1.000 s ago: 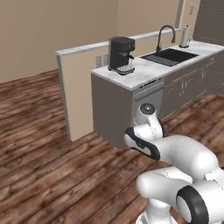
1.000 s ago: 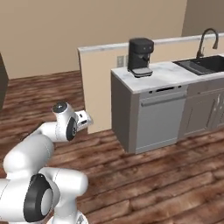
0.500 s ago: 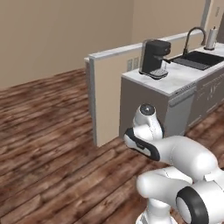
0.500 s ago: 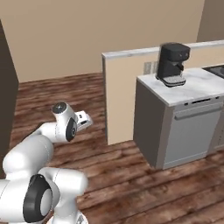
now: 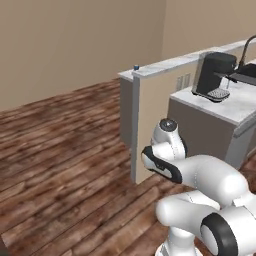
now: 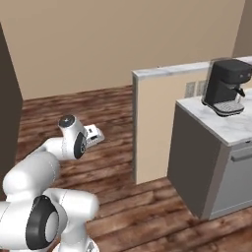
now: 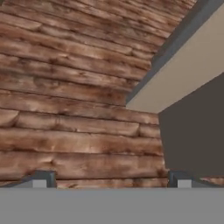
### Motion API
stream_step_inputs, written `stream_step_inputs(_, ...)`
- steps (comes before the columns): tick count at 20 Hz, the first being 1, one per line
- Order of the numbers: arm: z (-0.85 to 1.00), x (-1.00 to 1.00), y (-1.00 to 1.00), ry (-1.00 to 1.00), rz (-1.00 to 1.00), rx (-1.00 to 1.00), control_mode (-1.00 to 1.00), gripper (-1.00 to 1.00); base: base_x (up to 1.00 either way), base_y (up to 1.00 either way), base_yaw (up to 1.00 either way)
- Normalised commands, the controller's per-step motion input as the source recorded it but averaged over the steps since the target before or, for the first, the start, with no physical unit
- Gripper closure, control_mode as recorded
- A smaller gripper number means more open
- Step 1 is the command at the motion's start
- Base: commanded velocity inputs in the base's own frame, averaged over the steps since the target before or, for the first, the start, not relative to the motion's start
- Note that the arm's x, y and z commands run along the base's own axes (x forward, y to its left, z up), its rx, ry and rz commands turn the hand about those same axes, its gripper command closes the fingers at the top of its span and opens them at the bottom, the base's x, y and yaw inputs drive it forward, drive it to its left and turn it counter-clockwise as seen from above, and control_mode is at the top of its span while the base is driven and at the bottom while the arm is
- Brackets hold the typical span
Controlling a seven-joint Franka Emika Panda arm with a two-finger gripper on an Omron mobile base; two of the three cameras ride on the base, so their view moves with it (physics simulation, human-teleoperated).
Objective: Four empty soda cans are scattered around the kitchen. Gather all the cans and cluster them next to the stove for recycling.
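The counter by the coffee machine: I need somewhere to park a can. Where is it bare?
The marble counter is bare in front of the coffee machine, out to its near edge. The narrow ledge on the half wall is bare apart from a small dark object at its end.

Even, diffuse light reached me with no glare. The wood floor [image 7: 74, 109] was soft and blurred in the hand view; beside it, the island's end panel [image 6: 152, 128] showed only faint shading.

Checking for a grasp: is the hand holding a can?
No: the hand is open, with wood floor between its fingertips.
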Motion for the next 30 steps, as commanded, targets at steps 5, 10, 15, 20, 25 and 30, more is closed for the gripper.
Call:
stream_step_inputs(5, 0.00, 0.00, 0.00, 0.00, 0.00, 0.00, 1.00, -1.00, 0.68, 0.73, 0.00)
stream_step_inputs(10, 0.00, 0.00, 0.00, 0.00, 0.00, 0.00, 1.00, -1.00, 0.67, 0.64, -0.07)
stream_step_inputs(15, 0.00, 0.00, 0.00, 0.00, 0.00, 0.00, 1.00, -1.00, 0.53, 0.63, -0.18)
stream_step_inputs(20, 0.00, 0.00, 0.00, 0.00, 0.00, 0.00, 1.00, -1.00, 0.41, 0.61, -0.26)
stream_step_inputs(25, 0.00, 0.00, 0.00, 0.00, 0.00, 0.00, 1.00, -1.00, 0.32, 0.67, -0.30)
stream_step_inputs(30, 0.00, 0.00, 0.00, 0.00, 0.00, 0.00, 1.00, -1.00, 0.54, 0.71, -0.26)
